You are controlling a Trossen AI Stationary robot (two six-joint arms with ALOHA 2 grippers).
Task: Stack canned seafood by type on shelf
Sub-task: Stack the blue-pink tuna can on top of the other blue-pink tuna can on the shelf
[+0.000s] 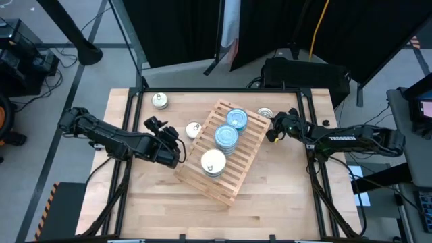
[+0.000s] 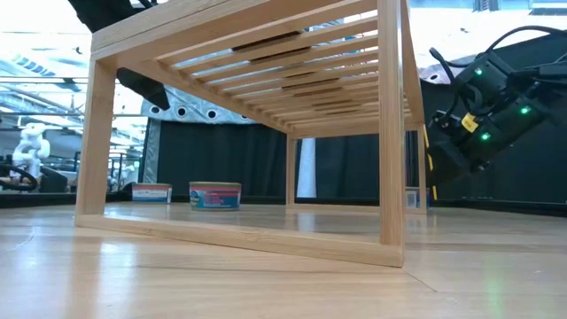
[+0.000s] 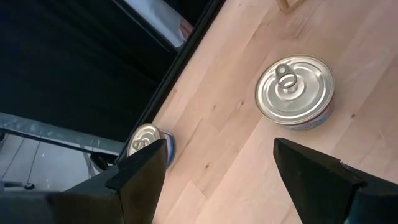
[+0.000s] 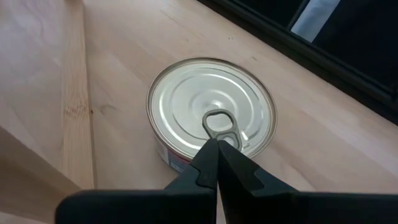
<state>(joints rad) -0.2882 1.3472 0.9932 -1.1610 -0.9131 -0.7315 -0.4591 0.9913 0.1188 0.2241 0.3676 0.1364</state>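
Looking down from above, the left gripper [image 1: 156, 126] sits with its fingers wide apart, holding nothing, near a silver tin [image 1: 194, 129] on the table [image 1: 148, 196]. Three stacks of tins [image 1: 226, 137] stand on the shelf [image 1: 244, 159]. Only the right wrist view shows the right gripper [image 4: 217, 147] pressed shut, its tip over another tin's [image 4: 211, 115] pull tab.

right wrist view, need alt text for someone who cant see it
A silver pull-tab tin sits upright on the wooden tabletop, seen from just above. The right gripper is shut, its dark fingertips meeting at the ring of the tin's pull tab. A light-wood edge of the shelf runs alongside the tin.
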